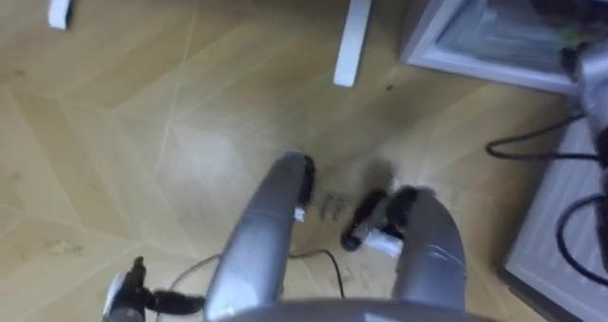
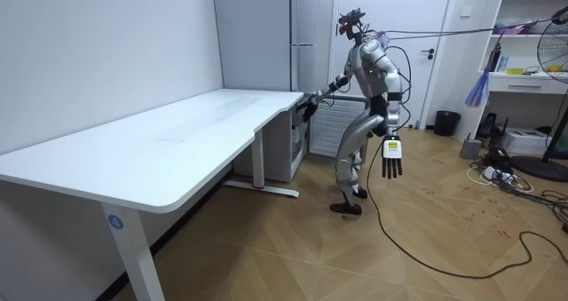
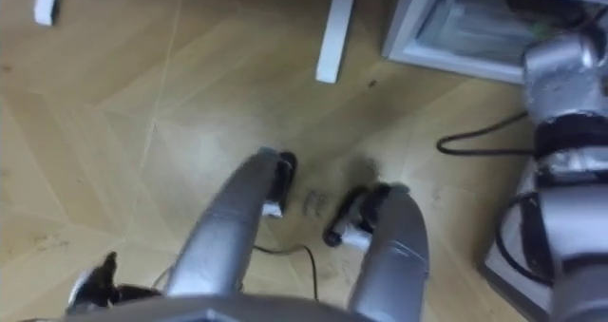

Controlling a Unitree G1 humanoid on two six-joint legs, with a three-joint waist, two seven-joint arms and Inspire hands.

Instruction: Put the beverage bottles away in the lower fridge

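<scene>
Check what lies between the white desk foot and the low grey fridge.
Only bare wooden floor: in the left eye view, nothing sits between the white desk foot and the low grey fridge.

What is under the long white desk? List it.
Its white legs, wooden floor, and at the far end a low grey fridge behind one leg. A dark strip runs along the wall.

Note the floor (image 1: pixel 114 142): light-brown wood laid in a chevron pattern. You see a white desk (image 2: pixel 177 141), a grey tall fridge (image 2: pixel 266 35) and a pale-framed lower fridge (image 1: pixel 425 32). The left hand (image 2: pixel 391 159) has black fingers. The bin (image 2: pixel 446 122) is black.
</scene>
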